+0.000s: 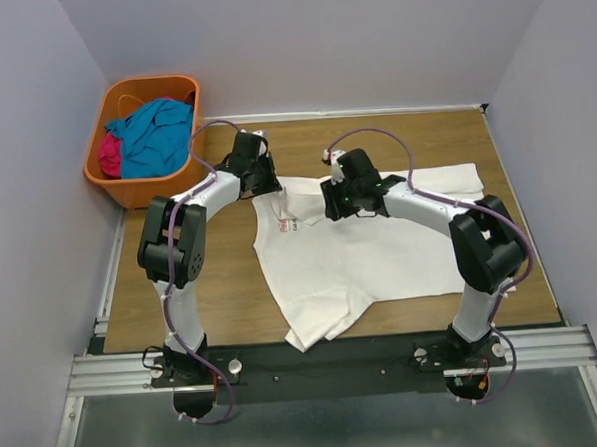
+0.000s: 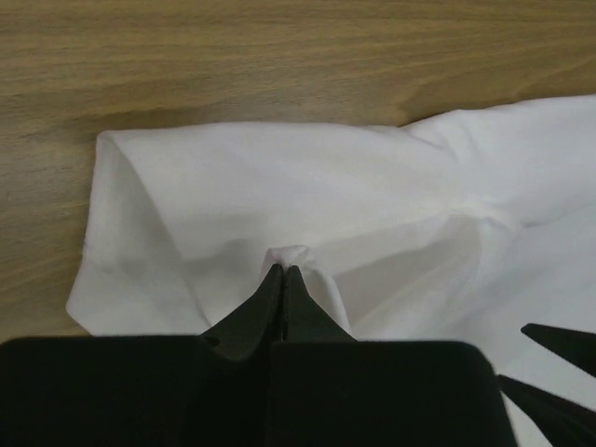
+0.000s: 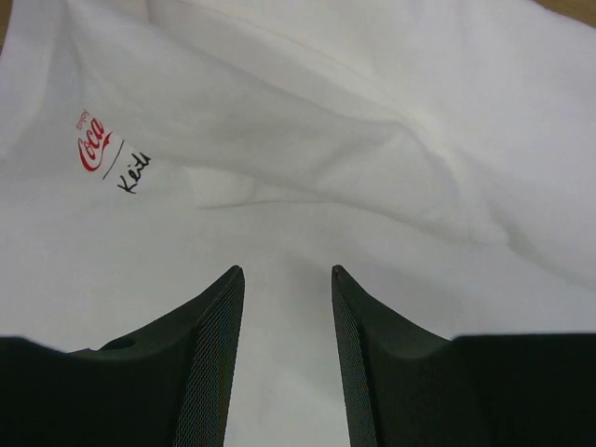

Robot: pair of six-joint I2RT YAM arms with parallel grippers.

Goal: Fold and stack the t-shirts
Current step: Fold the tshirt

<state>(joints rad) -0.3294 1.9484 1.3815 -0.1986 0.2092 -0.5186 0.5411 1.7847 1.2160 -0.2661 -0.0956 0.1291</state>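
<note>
A white t-shirt (image 1: 380,249) lies spread and partly folded over the middle of the wooden table, with a small red logo and black script (image 3: 93,154) near its collar. My left gripper (image 2: 282,270) is shut on a small pinch of its cloth at the far left edge, by the sleeve (image 2: 140,242). Just right of it, my right gripper (image 3: 287,270) hangs open over the shirt's chest, with only flat cloth below the gap. The two grippers (image 1: 273,190) (image 1: 330,204) stand side by side in the top view. A teal-blue t-shirt (image 1: 155,131) and a magenta one (image 1: 110,153) lie crumpled in the basket.
An orange basket (image 1: 137,190) stands at the far left corner, on the table. Bare wood (image 1: 222,288) shows left of the shirt and along the far edge (image 1: 394,128). Grey walls close in on three sides. A metal rail (image 1: 336,357) runs along the near edge.
</note>
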